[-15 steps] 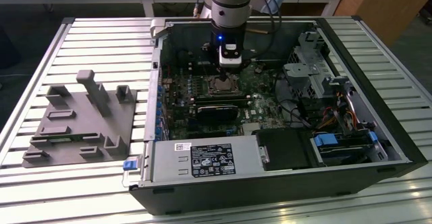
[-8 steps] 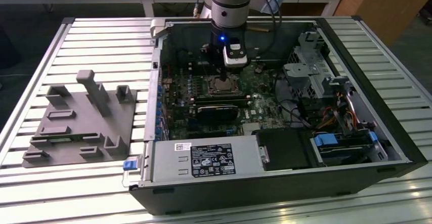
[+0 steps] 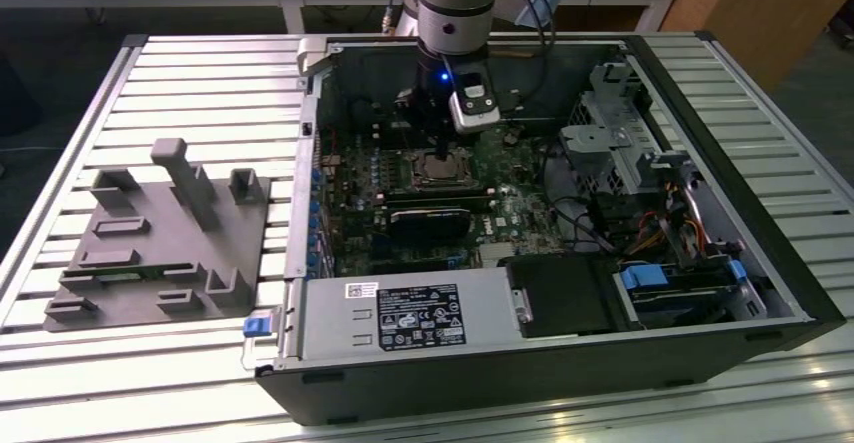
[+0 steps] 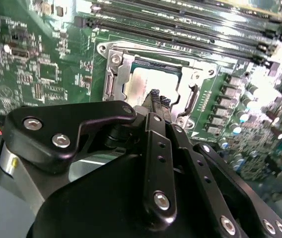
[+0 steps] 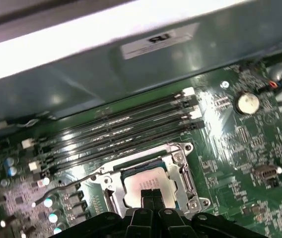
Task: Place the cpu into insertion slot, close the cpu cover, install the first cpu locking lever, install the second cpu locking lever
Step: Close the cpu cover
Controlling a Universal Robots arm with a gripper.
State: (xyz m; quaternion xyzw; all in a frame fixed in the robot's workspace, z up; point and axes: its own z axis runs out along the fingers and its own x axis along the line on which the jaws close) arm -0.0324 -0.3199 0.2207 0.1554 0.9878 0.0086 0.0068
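Note:
The cpu [image 4: 143, 84] lies flat in the insertion slot [image 4: 153, 63], whose dark rim shows along one side of the chip. The silvery cpu cover [image 4: 115, 79] lies down around the chip. My gripper [image 4: 157, 97] is shut with nothing between its fingers, and its tips are right over the chip's metal top. The first wrist view gives the same picture: gripper [image 5: 149, 193] at the cpu [image 5: 140, 182] inside the cover [image 5: 187, 179]. A thin wire lever [image 5: 81, 177] runs along the socket's side by the memory slots. In the exterior view the gripper [image 3: 435, 151] hangs over the socket [image 3: 438, 170] inside the open case.
Long black memory slots [image 5: 121, 129] lie beside the socket. A black graphics card [image 3: 430, 221] sits below it in the exterior view, with a drive cage and cables [image 3: 641, 173] on that view's right. Case walls [image 3: 310, 163] ring the board. A grey fixture [image 3: 160, 233] stands on the table.

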